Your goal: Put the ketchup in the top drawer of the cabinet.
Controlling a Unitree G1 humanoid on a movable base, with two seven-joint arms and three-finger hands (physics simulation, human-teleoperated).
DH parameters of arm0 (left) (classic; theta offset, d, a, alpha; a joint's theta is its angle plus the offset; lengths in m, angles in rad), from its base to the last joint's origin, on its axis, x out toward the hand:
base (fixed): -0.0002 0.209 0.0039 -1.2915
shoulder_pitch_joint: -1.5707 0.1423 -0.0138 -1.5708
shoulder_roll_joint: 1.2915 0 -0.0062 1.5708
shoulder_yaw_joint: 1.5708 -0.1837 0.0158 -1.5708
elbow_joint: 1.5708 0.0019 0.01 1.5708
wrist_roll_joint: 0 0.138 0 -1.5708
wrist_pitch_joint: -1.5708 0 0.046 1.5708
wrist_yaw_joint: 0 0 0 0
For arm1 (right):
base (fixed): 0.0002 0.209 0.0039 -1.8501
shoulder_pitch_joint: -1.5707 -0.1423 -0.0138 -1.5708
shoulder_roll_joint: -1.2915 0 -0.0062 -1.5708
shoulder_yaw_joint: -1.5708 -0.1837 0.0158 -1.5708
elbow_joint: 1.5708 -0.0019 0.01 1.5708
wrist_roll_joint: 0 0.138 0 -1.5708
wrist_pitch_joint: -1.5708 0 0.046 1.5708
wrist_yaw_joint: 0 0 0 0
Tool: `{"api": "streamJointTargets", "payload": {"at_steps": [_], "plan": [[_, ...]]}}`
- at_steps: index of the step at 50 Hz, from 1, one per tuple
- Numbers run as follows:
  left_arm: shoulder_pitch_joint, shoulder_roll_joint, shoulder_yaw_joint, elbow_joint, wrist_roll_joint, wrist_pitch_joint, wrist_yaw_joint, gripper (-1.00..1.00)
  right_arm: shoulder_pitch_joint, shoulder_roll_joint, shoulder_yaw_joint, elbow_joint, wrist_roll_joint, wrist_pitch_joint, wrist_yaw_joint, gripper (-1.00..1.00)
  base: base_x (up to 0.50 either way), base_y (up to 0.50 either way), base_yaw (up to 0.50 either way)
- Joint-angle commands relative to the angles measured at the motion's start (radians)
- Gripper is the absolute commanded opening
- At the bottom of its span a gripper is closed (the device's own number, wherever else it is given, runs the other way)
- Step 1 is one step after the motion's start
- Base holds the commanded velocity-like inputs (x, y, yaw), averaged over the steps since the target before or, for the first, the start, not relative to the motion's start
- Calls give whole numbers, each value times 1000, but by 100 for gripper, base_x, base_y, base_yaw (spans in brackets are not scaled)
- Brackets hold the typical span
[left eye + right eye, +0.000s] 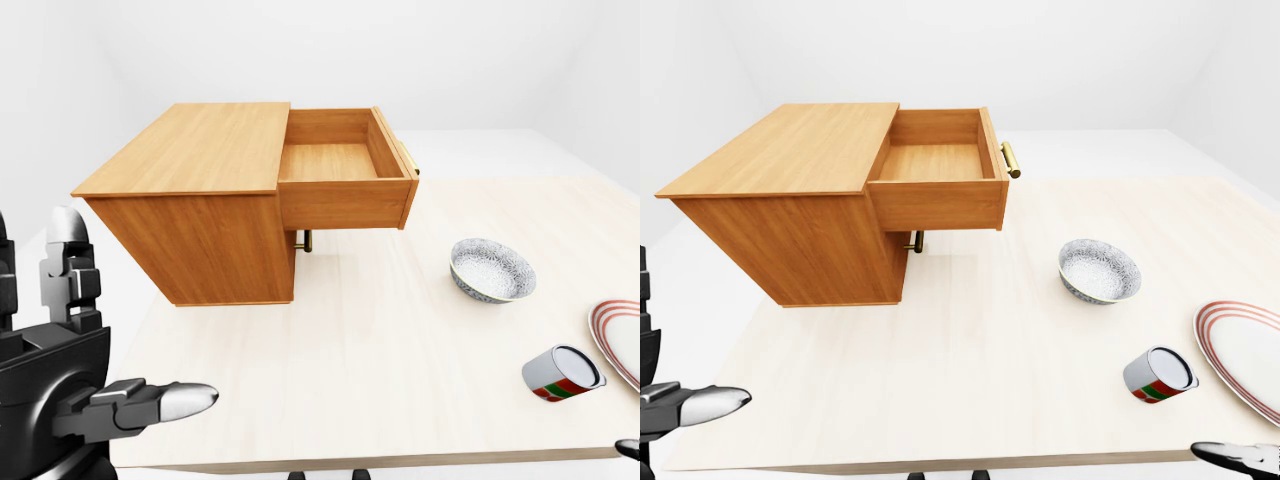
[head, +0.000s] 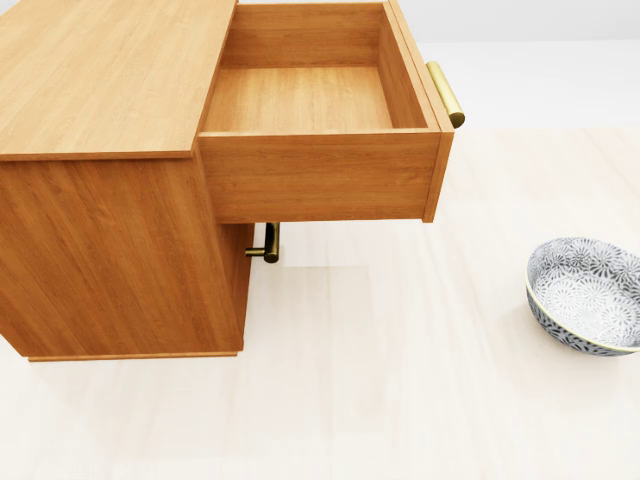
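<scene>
The wooden cabinet (image 1: pixel 200 200) stands at the left of the table, its top drawer (image 2: pixel 310 100) pulled out and empty, with a brass handle (image 2: pixel 446 93) on its face. No ketchup bottle shows clearly in any view. A small mug (image 1: pixel 1158 374) with red and green stripes stands upright at the lower right. In the left-eye view's bottom left corner, away from the cabinet, my left hand (image 1: pixel 125 320) is open and holds nothing. Only one fingertip of my right hand (image 1: pixel 1238 458) shows, at the bottom right edge.
A patterned grey-and-white bowl (image 2: pixel 586 293) sits to the right of the cabinet. A white plate (image 1: pixel 1245 355) with red rings lies at the right edge. A second brass handle (image 2: pixel 270 243) shows under the open drawer. The pale table (image 1: pixel 380 350) ends at the bottom of both eye views.
</scene>
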Motion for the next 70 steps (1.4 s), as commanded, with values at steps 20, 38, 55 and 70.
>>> {"api": "streamJointTargets", "payload": {"at_steps": [20, 38, 55, 70], "plan": [[1, -1, -13, 8, 13, 0, -2, 100, -89, -120, 179, 142, -139, 0, 0, 100, 0, 0, 0], [3, 0, -16, 11, 16, 0, -2, 100, -90, -154, 244, 249, -140, 0, 0, 100, 0, 0, 0], [4, -2, -20, 11, 21, 0, -2, 100, -82, -154, 254, 260, -179, 0, 0, 100, 0, 0, 0], [6, -1, -26, 13, 25, 0, -1, 100, -77, -165, 266, 265, -223, 0, 0, 100, 0, 0, 0]]}}
